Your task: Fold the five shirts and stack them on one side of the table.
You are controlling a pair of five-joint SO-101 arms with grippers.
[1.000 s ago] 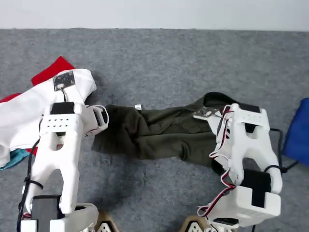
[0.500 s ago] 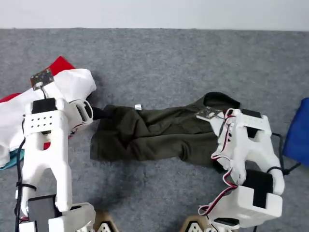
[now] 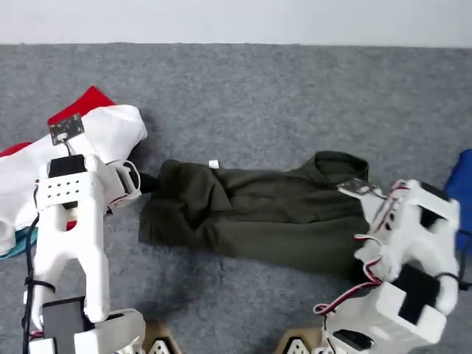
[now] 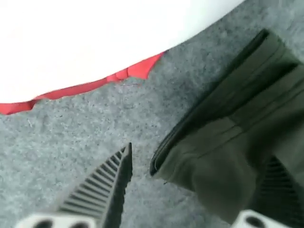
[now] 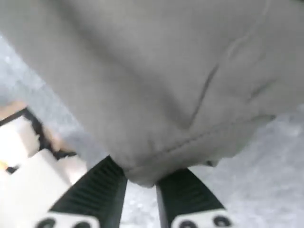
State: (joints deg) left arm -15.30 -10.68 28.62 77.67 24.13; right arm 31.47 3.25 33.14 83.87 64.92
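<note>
Surface: grey table [image 3: 295, 88]
Left gripper [image 3: 141, 181]: released, olive shirt [image 3: 258, 210] edge between fingers
Right gripper [image 5: 142, 176]: clenched on olive shirt hem
Beyond left fingertips: white shirt [image 4: 142, 38]

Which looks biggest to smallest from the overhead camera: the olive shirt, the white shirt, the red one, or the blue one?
1. olive shirt
2. white shirt, partly hidden
3. red shirt and blue shirt: both small visible patches, too alike to rank
</note>
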